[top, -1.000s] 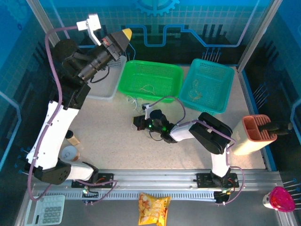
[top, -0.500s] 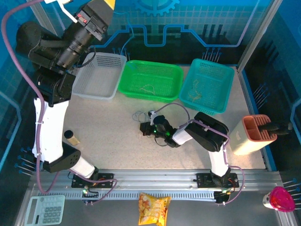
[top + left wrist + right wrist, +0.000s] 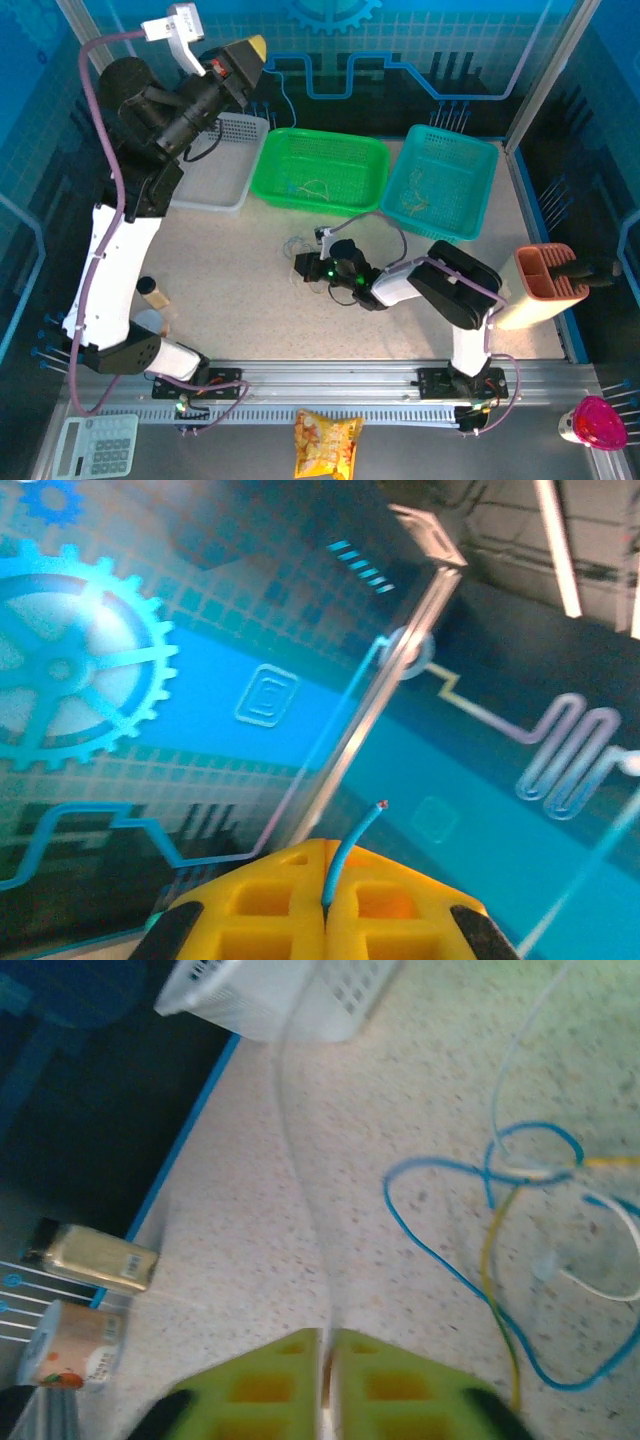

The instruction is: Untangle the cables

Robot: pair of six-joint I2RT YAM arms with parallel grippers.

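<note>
Left gripper [image 3: 255,46] raised high, pinching blue cable [image 3: 355,838]; right gripper [image 3: 326,1355] pinching white cable [image 3: 300,1170]

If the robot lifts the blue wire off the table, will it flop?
Probably floppy: the blue wire lies in loose loops. Likely very light, being thread-thin. It may drag the yellow wire along, since they cross.

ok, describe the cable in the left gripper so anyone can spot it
Above the grey basket is the raised left gripper, yellow-fingered. It pinches a thin blue cable, end poking out between the fingers. The other cables lie on the table; this one is aloft.
</note>
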